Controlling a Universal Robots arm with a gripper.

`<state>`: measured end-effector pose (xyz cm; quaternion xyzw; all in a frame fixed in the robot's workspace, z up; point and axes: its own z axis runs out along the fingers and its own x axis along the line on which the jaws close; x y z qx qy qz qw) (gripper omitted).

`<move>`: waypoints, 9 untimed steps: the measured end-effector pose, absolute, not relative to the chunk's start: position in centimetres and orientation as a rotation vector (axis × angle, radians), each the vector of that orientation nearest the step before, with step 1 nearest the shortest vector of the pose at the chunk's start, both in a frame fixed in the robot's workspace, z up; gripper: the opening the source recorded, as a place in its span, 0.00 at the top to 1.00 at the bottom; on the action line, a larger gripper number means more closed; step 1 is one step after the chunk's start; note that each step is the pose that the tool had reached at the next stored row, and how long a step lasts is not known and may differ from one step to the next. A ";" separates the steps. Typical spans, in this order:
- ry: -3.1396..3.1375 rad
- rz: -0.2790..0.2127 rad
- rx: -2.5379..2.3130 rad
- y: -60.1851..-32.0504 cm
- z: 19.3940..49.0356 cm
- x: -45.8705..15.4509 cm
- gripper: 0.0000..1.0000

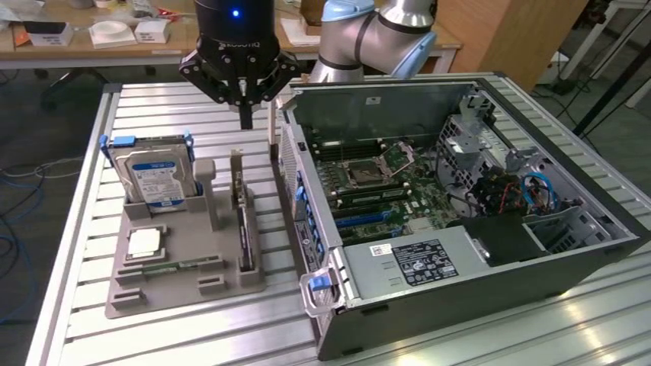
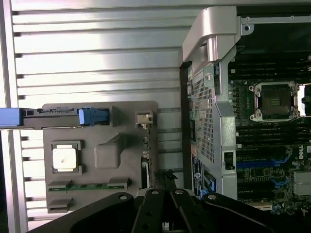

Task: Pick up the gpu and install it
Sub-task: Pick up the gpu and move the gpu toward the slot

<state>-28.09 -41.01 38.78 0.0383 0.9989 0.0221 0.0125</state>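
Note:
The gpu (image 1: 243,229) is a thin dark card standing on edge in a slot of the grey holder tray (image 1: 178,293), its silvery bracket end (image 1: 236,166) pointing up toward the back. My gripper (image 1: 245,120) hangs above and just behind that bracket end, apart from it, shut with nothing between its fingers. In the wrist view the gpu (image 2: 145,162) shows edge-on along the tray's side, close to the gripper (image 2: 164,182). The open computer case (image 1: 489,267) lies at the exterior view's right with its motherboard (image 1: 392,187) exposed.
On the same tray stand a silver hard drive (image 1: 152,179) with blue rails, a square processor (image 1: 145,242) and a green memory stick (image 1: 168,267). The case wall (image 1: 295,175) rises right beside the gpu. Slatted metal table (image 1: 163,114) all around; a cluttered desk behind.

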 end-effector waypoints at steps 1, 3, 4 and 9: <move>3.114 0.069 0.119 -41.0 38.8 -28.1 0.89; 3.114 0.069 0.119 -41.0 38.8 -28.1 0.89; 3.114 0.069 0.119 -41.0 38.8 -28.1 0.89; 3.113 0.069 0.119 -41.0 38.8 -28.1 0.71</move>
